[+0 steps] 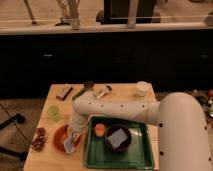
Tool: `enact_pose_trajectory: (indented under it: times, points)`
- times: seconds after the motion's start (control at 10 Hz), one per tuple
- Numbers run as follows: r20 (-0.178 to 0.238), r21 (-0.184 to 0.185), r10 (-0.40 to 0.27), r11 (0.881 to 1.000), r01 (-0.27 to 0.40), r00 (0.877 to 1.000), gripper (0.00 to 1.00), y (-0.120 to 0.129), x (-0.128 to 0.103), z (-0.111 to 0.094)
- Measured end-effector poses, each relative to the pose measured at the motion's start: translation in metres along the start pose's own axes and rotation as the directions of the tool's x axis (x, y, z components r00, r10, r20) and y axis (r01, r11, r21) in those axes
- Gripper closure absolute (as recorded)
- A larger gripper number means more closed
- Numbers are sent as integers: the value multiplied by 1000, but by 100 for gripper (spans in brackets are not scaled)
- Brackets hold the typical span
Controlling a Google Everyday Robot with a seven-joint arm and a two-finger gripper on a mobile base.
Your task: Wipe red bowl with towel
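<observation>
The red bowl (61,140) sits on the wooden table's front left, left of the green tray. The towel (69,144), a small pale grey-blue cloth, lies inside the bowl at its right side. My gripper (72,135) reaches down from the white arm into the bowl and holds the towel's upper end between its closed fingers. The arm's wrist hides part of the bowl's right rim.
A green tray (95,156) holds a dark bowl (118,138) with a pale cloth in it and an orange fruit (100,129). A green cup (53,112), a white cup (142,88), small items at the table's back and reddish objects (38,139) at the left edge.
</observation>
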Motion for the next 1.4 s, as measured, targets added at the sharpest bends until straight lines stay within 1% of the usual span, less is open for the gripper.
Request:
enact_pose_trajectory:
  times: [0.2,0.5,0.6,0.8,1.0,1.2,1.4]
  points:
    - [-9,2,10,1000,-10,1000,95,-7,12,-3]
    - [-5,-4,-17,1000,17,1000,95,-27,19,1]
    - [2,-7,-29,1000,29,1000,95,-32,18,3]
    - [27,-9,-68,998,68,997,95,-43,8,11]
    - [55,-10,-103,995,104,993,95,-43,-6,15]
    - [70,-14,-124,992,125,990,95,-37,-19,18]
    - [73,-18,-111,993,112,991,95,-22,-23,15]
